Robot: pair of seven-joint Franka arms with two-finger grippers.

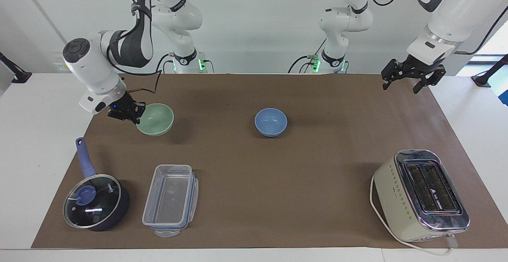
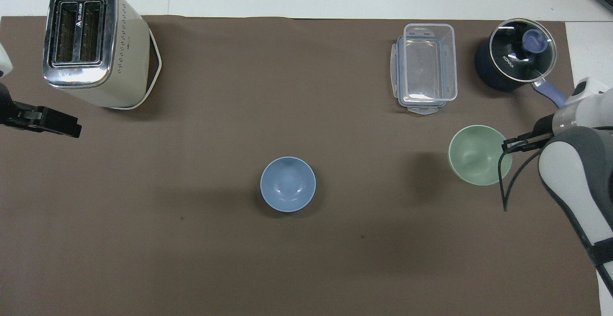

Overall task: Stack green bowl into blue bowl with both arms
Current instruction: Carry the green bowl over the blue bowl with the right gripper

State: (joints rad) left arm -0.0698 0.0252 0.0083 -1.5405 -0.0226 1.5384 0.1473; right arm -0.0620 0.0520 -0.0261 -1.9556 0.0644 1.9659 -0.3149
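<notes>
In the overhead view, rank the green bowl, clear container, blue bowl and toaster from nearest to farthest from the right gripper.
Right gripper:
1. green bowl, pinched at its rim and lifted off the mat.
2. clear container, beside the saucepan.
3. blue bowl, mid-table.
4. toaster, at the left arm's end, where the open left gripper waits.

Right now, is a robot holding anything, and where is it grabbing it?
Yes. The right gripper holds the green bowl by its rim, lifted off the table. The left gripper holds nothing.
</notes>
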